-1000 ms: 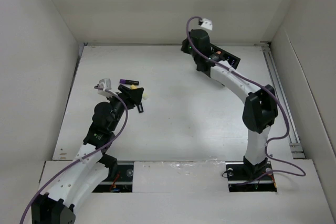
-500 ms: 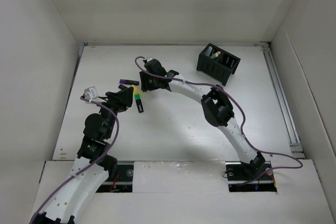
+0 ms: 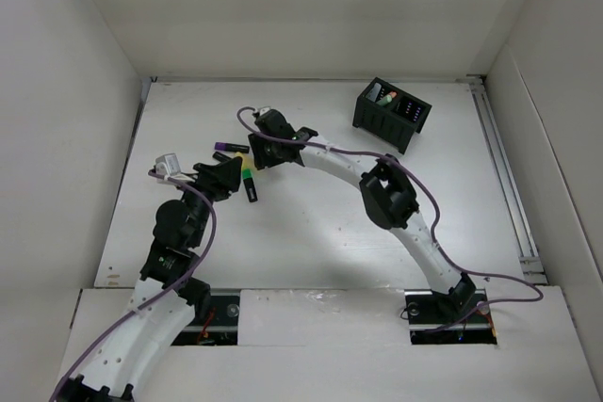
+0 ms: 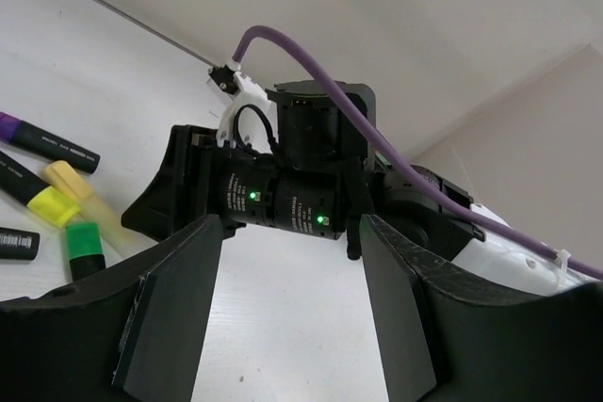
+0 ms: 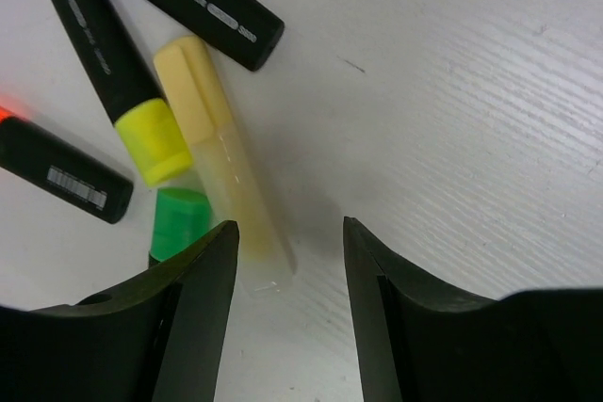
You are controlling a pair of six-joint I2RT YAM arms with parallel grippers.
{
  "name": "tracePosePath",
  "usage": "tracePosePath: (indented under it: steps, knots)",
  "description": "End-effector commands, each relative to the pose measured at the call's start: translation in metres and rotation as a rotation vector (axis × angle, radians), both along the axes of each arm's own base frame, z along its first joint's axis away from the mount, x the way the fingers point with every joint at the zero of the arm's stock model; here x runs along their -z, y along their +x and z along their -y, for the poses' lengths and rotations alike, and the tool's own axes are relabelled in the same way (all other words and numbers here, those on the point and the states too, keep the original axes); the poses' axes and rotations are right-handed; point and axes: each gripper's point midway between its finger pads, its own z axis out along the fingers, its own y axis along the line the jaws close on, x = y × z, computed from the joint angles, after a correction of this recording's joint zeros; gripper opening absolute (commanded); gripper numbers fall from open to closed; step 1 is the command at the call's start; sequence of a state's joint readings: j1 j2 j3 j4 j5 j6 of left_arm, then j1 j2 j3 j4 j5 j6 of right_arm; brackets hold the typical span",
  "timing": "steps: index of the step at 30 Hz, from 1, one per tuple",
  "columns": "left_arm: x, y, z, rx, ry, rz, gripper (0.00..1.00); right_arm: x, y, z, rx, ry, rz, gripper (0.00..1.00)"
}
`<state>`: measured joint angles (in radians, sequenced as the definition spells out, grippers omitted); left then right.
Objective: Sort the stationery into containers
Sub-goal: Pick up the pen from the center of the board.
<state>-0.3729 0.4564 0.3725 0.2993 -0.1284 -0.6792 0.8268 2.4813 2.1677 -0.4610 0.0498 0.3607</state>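
Pale yellow translucent highlighter pen (image 5: pixel 221 167): flat on white table (image 5: pixel 452 91), centre-left of right wrist view, lower end just ahead of the finger gap. Black pen with yellow cap (image 5: pixel 113 72) against its left side; black pen with purple end (image 5: pixel 193 2) above; green cap (image 5: pixel 179 221) and black pen with orange tip (image 5: pixel 61 171) at left.

Black compartmented organiser box (image 3: pixel 391 115): upper right of top view, well apart from the pens.

Right gripper (image 5: pixel 287 317): fingers spread, gripping nothing.

Left gripper (image 4: pixel 287 327): fingers likewise apart, empty.
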Motion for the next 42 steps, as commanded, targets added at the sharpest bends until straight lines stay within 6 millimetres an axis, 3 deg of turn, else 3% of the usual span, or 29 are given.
tracePosePath:
  steps: [1, 4, 6, 7, 14, 16, 19, 20, 30, 34, 37, 38, 40, 42]
  knots:
    - [-0.014, 0.0, 0.001, 0.006, -0.022, 0.046, 0.57, 0.01, -0.008, 0.002, -0.008, -0.048, 0.001, 0.54]
    - [-0.015, 0.0, 0.004, 0.018, -0.018, 0.038, 0.57, 0.011, -0.009, 0.003, -0.008, -0.055, -0.005, 0.53]
    - [-0.01, 0.0, 0.006, 0.03, -0.014, 0.03, 0.57, 0.017, -0.021, 0.001, -0.033, -0.057, -0.025, 0.53]
    - [-0.013, 0.0, 0.003, 0.017, -0.019, 0.039, 0.57, 0.009, -0.019, -0.001, -0.033, -0.04, -0.01, 0.53]
    - [-0.017, -0.001, 0.008, 0.043, -0.02, 0.051, 0.57, 0.003, -0.021, -0.004, -0.034, -0.03, 0.009, 0.49]
    - [-0.009, 0.001, 0.006, 0.03, -0.015, 0.032, 0.57, -0.002, -0.021, -0.005, -0.034, -0.023, 0.015, 0.46]
    - [-0.014, 0.0, 0.008, 0.043, -0.015, 0.037, 0.57, -0.001, -0.024, -0.005, -0.033, -0.02, -0.001, 0.35]
    - [-0.014, 0.0, 0.008, 0.043, -0.015, 0.037, 0.57, 0.008, -0.026, -0.002, -0.026, -0.024, -0.014, 0.34]
    - [-0.009, 0.001, 0.006, 0.03, -0.013, 0.028, 0.57, -0.033, -0.025, -0.002, -0.003, 0.054, 0.043, 0.4]
    - [-0.016, -0.002, 0.007, 0.04, -0.018, 0.043, 0.57, -0.051, -0.024, -0.003, -0.003, 0.079, 0.064, 0.44]
    - [-0.012, 0.0, 0.004, 0.021, -0.018, 0.039, 0.57, -0.042, -0.023, -0.006, -0.01, 0.062, 0.041, 0.46]
    - [-0.012, 0.0, 0.004, 0.021, -0.018, 0.039, 0.57, -0.027, -0.022, -0.005, -0.002, 0.036, 0.029, 0.47]
    - [-0.015, -0.002, 0.008, 0.046, -0.016, 0.041, 0.57, -0.021, -0.024, -0.006, -0.011, 0.033, 0.015, 0.47]
    - [-0.013, -0.001, 0.006, 0.031, -0.009, 0.043, 0.57, -0.001, -0.029, -0.005, -0.025, 0.011, -0.022, 0.47]
